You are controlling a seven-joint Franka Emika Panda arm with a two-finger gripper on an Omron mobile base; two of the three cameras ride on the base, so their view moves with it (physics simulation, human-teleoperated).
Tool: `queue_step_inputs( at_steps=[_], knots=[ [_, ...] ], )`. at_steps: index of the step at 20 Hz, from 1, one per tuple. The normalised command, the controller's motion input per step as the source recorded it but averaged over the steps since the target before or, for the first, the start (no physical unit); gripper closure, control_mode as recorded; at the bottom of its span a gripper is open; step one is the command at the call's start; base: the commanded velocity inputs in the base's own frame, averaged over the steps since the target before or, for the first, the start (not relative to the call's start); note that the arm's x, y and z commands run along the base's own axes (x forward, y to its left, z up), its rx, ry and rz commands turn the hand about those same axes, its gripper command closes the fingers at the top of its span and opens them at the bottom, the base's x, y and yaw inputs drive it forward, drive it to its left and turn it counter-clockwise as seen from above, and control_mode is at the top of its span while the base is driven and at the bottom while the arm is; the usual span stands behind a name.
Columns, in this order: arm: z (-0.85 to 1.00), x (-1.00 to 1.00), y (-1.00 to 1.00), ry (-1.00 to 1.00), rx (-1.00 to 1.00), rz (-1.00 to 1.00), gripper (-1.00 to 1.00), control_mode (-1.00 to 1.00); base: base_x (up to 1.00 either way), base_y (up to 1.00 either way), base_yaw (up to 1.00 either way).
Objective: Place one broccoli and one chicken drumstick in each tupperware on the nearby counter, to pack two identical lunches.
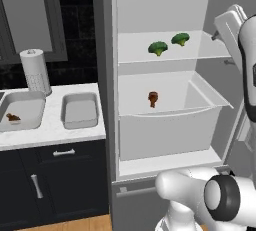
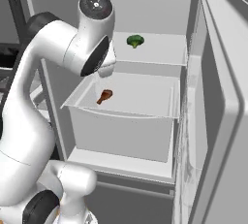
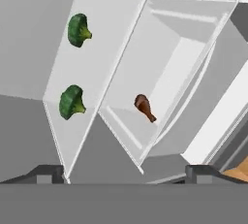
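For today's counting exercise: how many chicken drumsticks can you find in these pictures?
2. One drumstick lies in the open fridge drawer; the other drumstick sits in the left tray on the counter.

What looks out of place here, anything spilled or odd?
Nothing is spilled or damaged. The fridge door stands open, with two broccoli bare on the shelf and a drumstick loose in the drawer.

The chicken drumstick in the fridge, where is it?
The chicken drumstick lies in the open fridge's drawer, just below the shelf holding both broccoli florets.
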Motion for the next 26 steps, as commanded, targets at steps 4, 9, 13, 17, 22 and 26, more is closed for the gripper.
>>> queue_step_inputs(
  at_steps=[4, 9, 13, 17, 22, 26],
  knots=[
    [-0.12, 0.84, -0.08, 0.00, 0.07, 0.01, -1.00, -1.00, 0.00, 0.00, 0.00],
    [-0.01, 0.57, -0.06, 0.00, -0.05, 0.07, -1.00, -1.00, 0.00, 0.00, 0.00],
    [0.00, 0.52, -0.06, -0.05, -0.15, 0.14, -1.00, -1.00, 0.00, 0.00, 0.00],
    [-0.06, 0.31, -0.11, -0.14, -0.24, 0.14, -1.00, -1.00, 0.00, 0.00, 0.00],
    [-0.20, 0.37, -0.05, -0.22, -0.27, 0.04, -1.00, -1.00, 0.00, 0.00, 0.00],
    [-0.24, 0.33, 0.00, -0.19, -0.21, 0.00, -1.00, -1.00, 0.00, 0.00, 0.00]
  ],
)
